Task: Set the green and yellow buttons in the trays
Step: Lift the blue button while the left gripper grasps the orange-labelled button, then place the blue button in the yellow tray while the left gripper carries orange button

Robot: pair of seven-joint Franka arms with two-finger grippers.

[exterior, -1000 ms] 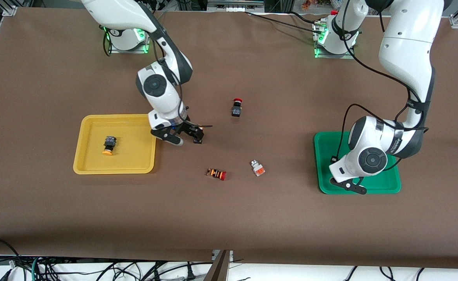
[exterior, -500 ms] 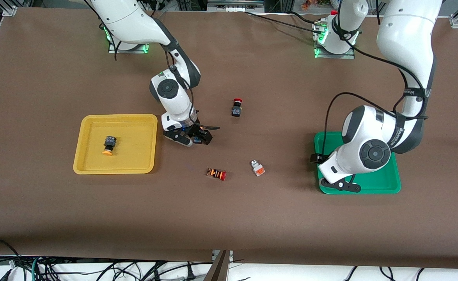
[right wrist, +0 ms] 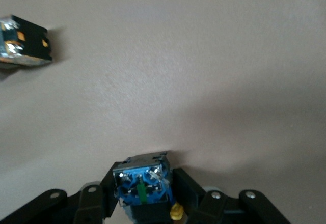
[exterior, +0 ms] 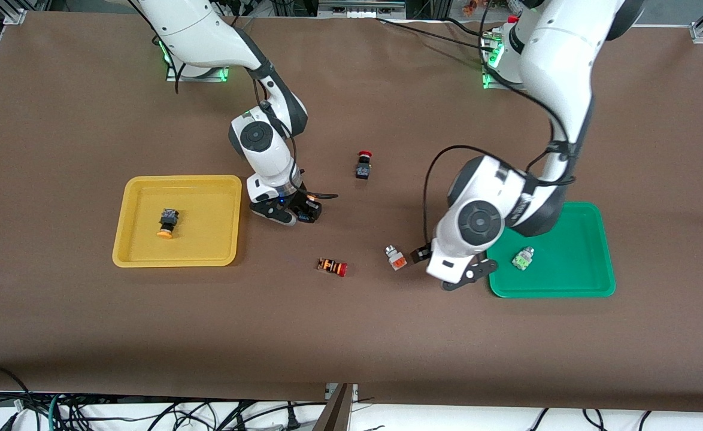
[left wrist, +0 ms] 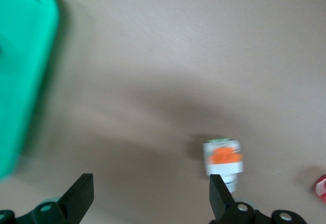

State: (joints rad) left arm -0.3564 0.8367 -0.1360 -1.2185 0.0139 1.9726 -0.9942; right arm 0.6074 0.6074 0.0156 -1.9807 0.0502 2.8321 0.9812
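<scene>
My right gripper (exterior: 294, 212) is shut on a black-bodied switch (right wrist: 142, 186) with a blue terminal end, low over the table beside the yellow tray (exterior: 139, 260). That tray holds a black switch with a yellow-orange cap (exterior: 166, 222). My left gripper (exterior: 441, 267) is open and empty, over the table between the green tray (exterior: 573, 287) and a silver switch with an orange face (exterior: 396, 257). In the left wrist view the gripper (left wrist: 150, 198) has the orange-faced switch (left wrist: 222, 158) just beside one fingertip (left wrist: 219, 196). A silver switch with a green face (exterior: 523, 258) lies in the green tray.
A black switch with a red mushroom cap (exterior: 363, 164) stands mid-table. An orange-striped switch with a red cap (exterior: 332, 266) lies nearer the front camera. The green tray's edge (left wrist: 20, 71) shows in the left wrist view.
My left arm swung from over the green tray to the table beside the orange-faced switch, uncovering the green-faced switch in the tray. My right gripper shifted slightly away from the yellow tray, now gripping its switch.
</scene>
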